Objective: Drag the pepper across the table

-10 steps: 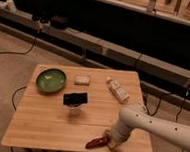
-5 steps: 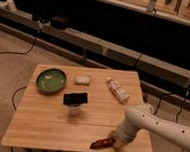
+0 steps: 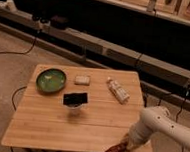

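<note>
The pepper (image 3: 115,149) is a small dark red-brown piece lying at the table's front edge, near the front right corner. My gripper (image 3: 128,143) comes down from the white arm on the right and sits right at the pepper's right end, touching or covering it. The light wood table (image 3: 54,127) fills the middle of the camera view.
A green bowl (image 3: 51,80) stands at the back left. Beside it lies a small pale block (image 3: 82,80), and a whitish bottle (image 3: 118,90) lies at the back right. A black-topped cup (image 3: 75,100) stands mid-table. Cables run over the floor around the table.
The gripper and the pepper have moved together to the right and closer to the front edge. The other objects have stayed where they were.
</note>
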Controlling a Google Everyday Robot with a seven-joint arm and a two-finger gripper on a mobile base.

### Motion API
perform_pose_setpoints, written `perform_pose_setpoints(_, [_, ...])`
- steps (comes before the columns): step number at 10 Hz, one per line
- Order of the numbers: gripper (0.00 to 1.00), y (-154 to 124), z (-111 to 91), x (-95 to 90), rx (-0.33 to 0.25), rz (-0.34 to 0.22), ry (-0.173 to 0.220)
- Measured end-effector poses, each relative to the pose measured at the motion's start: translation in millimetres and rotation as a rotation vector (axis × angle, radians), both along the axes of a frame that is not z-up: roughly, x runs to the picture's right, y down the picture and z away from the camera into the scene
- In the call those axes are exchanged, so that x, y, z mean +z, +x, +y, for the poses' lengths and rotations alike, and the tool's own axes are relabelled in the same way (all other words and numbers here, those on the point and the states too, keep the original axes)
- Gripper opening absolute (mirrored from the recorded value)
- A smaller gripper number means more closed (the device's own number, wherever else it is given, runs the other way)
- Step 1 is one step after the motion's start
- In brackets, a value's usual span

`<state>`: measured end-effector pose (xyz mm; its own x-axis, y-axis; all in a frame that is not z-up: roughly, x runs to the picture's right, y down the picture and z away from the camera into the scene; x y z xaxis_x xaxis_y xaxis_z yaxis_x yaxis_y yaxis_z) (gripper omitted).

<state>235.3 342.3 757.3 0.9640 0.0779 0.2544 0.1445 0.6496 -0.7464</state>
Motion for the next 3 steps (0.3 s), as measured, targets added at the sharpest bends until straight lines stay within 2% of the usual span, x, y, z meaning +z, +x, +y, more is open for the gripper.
perform_pose_setpoints(1, [0.04, -0.2, -0.4, 0.2, 0.000, 0.000, 0.001])
perform_pose_setpoints(3, [0.20, -0.5, -0.5, 0.5, 0.001, -0.001, 0.002])
